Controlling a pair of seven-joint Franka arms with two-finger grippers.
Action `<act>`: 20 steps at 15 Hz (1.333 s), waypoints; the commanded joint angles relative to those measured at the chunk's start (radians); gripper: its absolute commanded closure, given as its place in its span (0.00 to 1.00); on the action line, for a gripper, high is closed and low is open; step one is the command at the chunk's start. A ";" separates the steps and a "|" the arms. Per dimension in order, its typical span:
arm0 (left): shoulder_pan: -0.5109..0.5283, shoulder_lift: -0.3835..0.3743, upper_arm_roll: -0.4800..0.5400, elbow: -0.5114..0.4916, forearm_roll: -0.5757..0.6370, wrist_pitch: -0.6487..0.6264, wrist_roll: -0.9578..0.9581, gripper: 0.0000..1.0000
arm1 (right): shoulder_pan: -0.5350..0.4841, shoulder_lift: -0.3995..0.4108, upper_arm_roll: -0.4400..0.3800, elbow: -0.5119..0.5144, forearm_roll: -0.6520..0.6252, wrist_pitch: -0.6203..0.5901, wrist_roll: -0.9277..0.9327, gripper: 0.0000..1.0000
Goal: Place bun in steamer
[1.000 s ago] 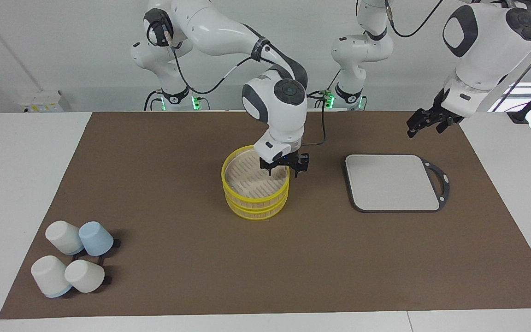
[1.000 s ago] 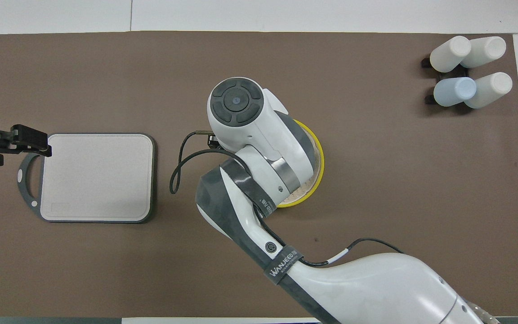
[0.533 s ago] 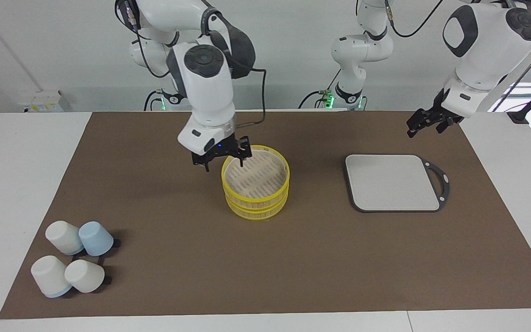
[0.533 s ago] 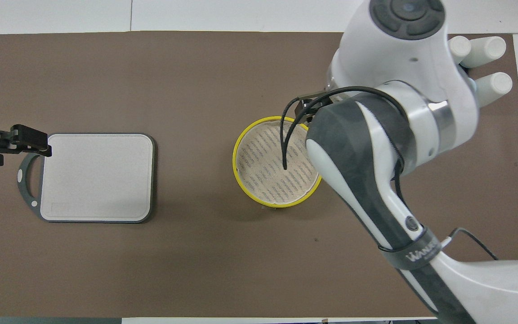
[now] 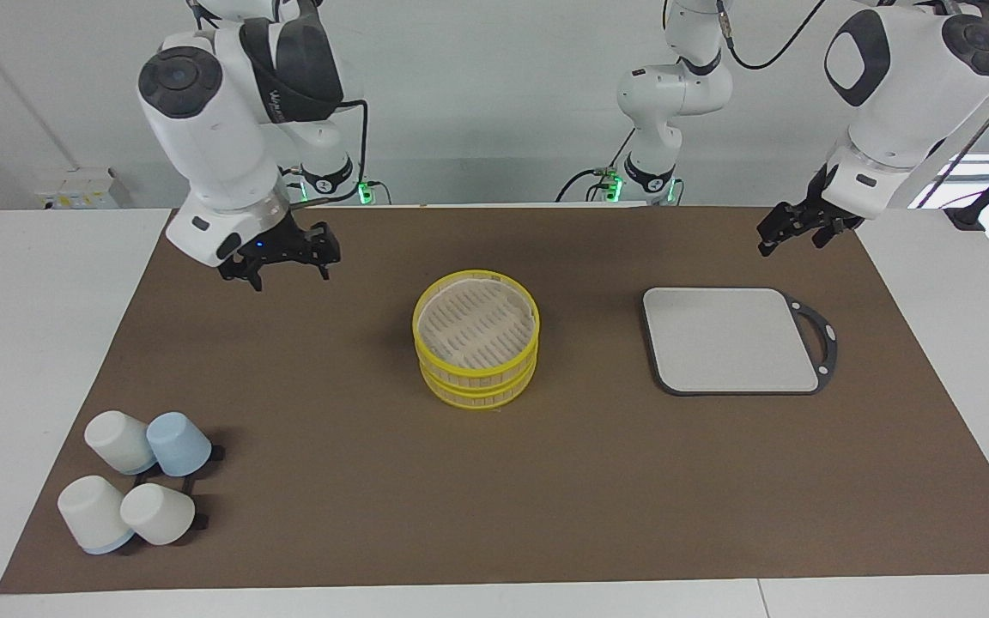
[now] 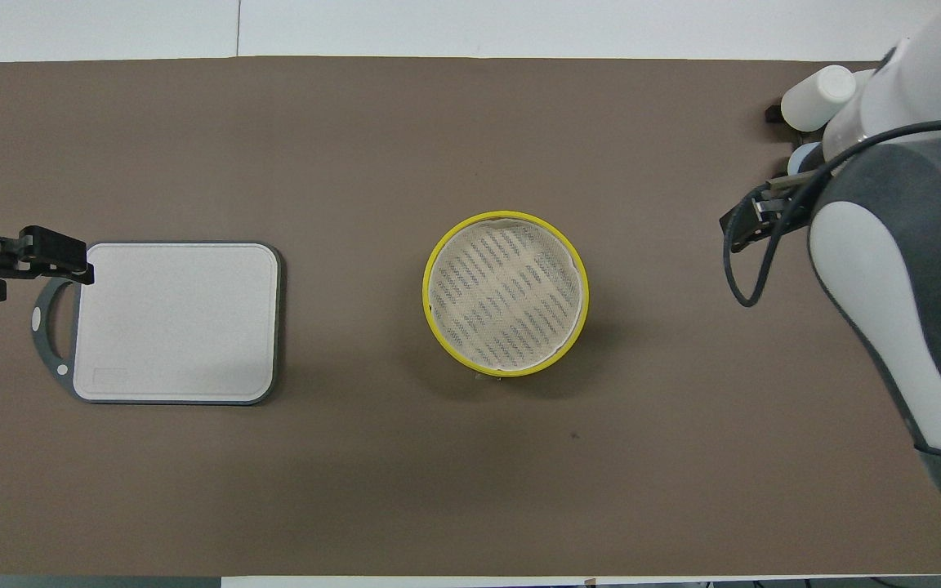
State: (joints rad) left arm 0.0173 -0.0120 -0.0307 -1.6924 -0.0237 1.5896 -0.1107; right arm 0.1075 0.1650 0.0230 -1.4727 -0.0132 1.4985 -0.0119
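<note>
Standing round yellow-rimmed slatted steamer (image 5: 476, 348) on brown mat (image 5: 357, 481); both hands spread wide, nothing gripped.

- Our right gripper (image 5: 287, 262) hangs in the air at our right arm's end of the table, fingers spread apart and pointing down, nothing between them.
- Above that claw our right wrist rises steeply, and the forearm bends back toward its base.
- Our left gripper (image 5: 791, 232) hovers at our left arm's end, tilted downward, fingers parted and empty.
- Above that claw our left wrist slants up into a high, folded elbow; this arm waits.
</note>
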 commanded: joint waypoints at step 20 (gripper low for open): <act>0.004 -0.009 -0.002 -0.004 0.016 0.007 0.008 0.00 | -0.203 -0.185 0.017 -0.230 0.009 0.157 -0.022 0.00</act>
State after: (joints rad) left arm 0.0173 -0.0120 -0.0307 -1.6925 -0.0237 1.5897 -0.1107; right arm -0.0715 -0.0142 0.0259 -1.6947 -0.0130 1.6661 -0.0124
